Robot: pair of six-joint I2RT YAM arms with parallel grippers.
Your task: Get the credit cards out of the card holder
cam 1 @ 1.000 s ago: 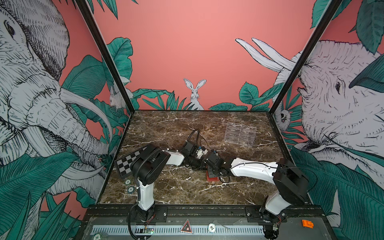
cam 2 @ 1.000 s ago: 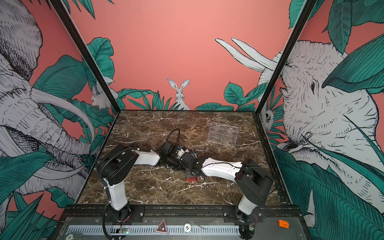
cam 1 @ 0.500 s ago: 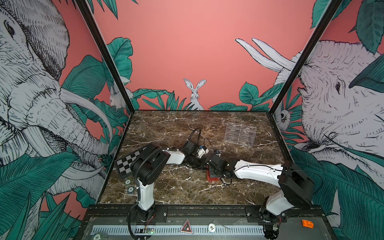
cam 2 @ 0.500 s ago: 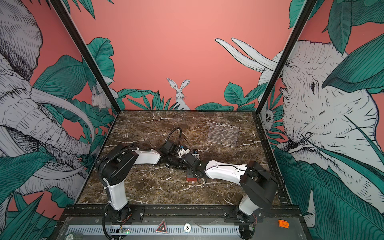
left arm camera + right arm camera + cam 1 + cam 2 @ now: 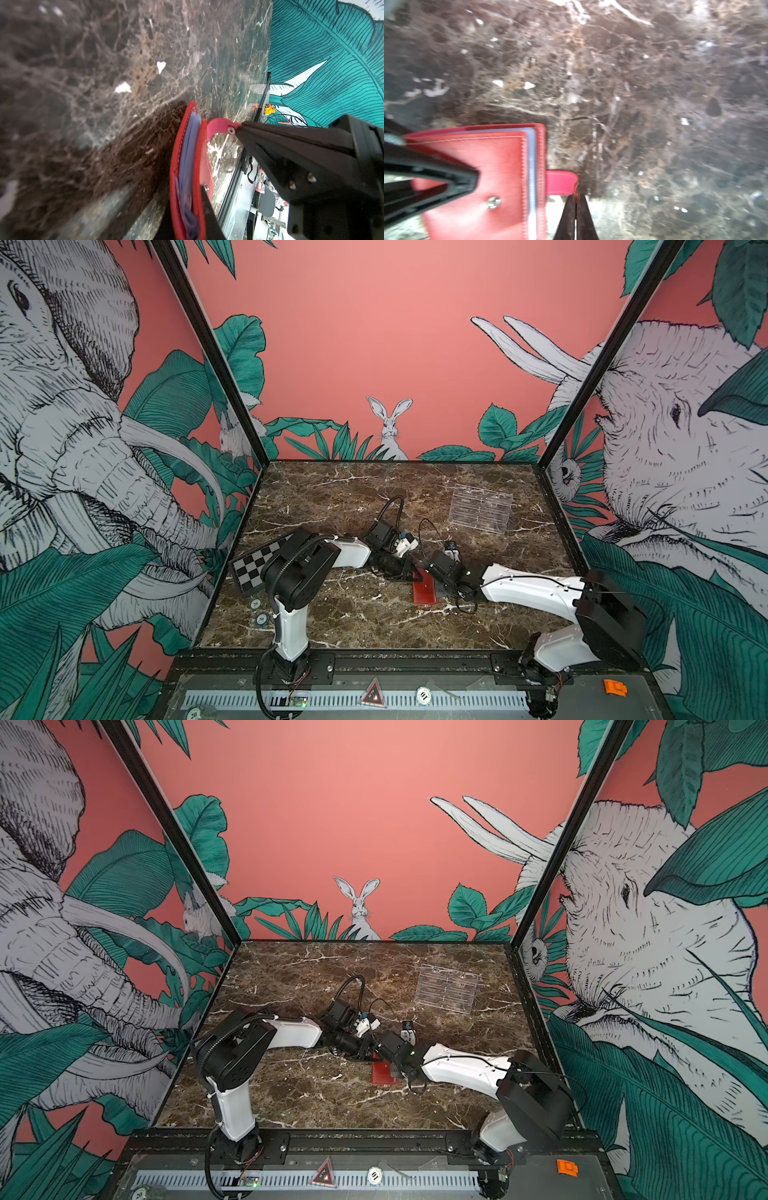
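The right arm's elbow has swung out wider to the right since a second ago and its forearm lies lower, while the card holder has barely budged: flat on the marble table, near the middle, between the two wrists. The right gripper is pinched tight on the snap tab, which is clear of the stud on the cover, so it's unsnapped. The left gripper is clamped on the card holder from the side opposite the tab. One finger lies across the top cover and the other looks to sit beneath, though that lower one is mostly cut off. I'd expect this thing to handle light and floppy, with soft covers that bend, a tab that flexes rather than lifts the lot, and slick clear sleeves. The cards ought to be stiff and thin, best nipped by an exposed edge once the cover folds back. And the credit cards themselves? Can't make one out. Only bluish sleeve edges show between the covers, in both top views the wrists hide part of the holder, and the right wrist view is smeared.
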